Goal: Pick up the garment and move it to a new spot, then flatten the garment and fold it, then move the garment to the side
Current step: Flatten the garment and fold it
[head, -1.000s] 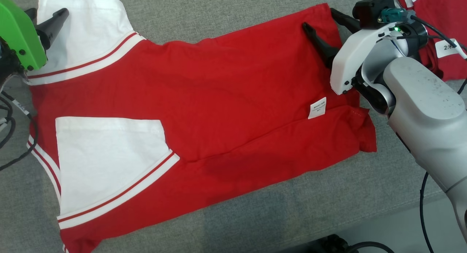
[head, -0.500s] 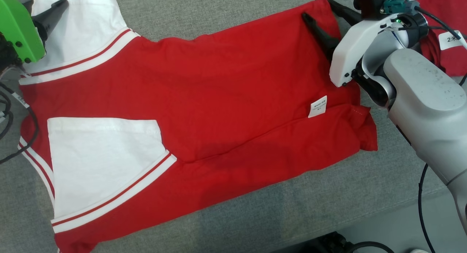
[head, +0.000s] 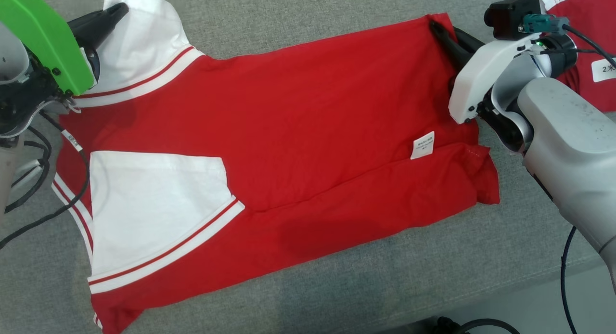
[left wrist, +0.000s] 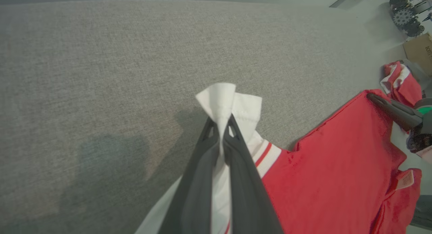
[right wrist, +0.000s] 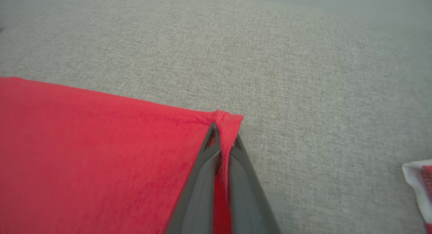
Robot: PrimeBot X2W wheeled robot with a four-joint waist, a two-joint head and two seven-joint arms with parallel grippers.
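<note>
The garment (head: 298, 112) is a red shirt with white, red-striped sleeves, lying partly folded on the grey cushion. My left gripper (head: 118, 11) is at the far left corner, shut on the white sleeve's tip (left wrist: 221, 99); its two dark fingers (left wrist: 233, 149) pinch the cloth in the left wrist view. At the far right corner of the garment (right wrist: 101, 146) my right gripper (head: 440, 28) is shut on the red hem (right wrist: 226, 121), which folds up between the fingers (right wrist: 209, 166). A small white label (head: 422, 145) shows near the right edge.
The grey fabric surface (head: 337, 281) runs all around the garment, with its front edge at the lower right. Another red and white garment (head: 587, 45) with a white tag lies at the far right, behind my right arm. Black cables (head: 29, 189) hang at the left.
Both grippers have gone from open to shut, the left on the white sleeve tip and the right on the red hem corner. The head view has shifted slightly.
</note>
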